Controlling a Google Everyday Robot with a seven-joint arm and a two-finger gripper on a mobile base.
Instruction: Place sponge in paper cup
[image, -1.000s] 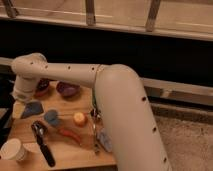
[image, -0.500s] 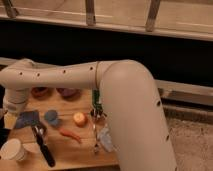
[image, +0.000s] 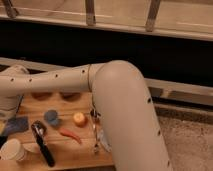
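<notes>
The sponge (image: 18, 125), a small blue-grey block, hangs at the table's left end just under my wrist. My gripper (image: 10, 117) is at the far left of the camera view, mostly hidden by the arm and the frame edge, and appears shut on the sponge. The cream-white paper cup (image: 12, 149) stands upright at the front left corner, a little below and left of the sponge. My thick white arm (image: 115, 100) reaches across the table from the right.
On the wooden table (image: 75, 152) are a round blue disc (image: 51, 117), two dark red bowls (image: 41, 95) (image: 70, 95), an orange ball-like fruit (image: 79, 118), a red chili (image: 70, 135), a black-handled tool (image: 42, 142) and a pale cloth (image: 104, 141). A dark wall with a railing stands behind.
My wrist has swung to the left, and the sponge has moved with it from near the bowls toward the paper cup. The other objects have stayed put.
</notes>
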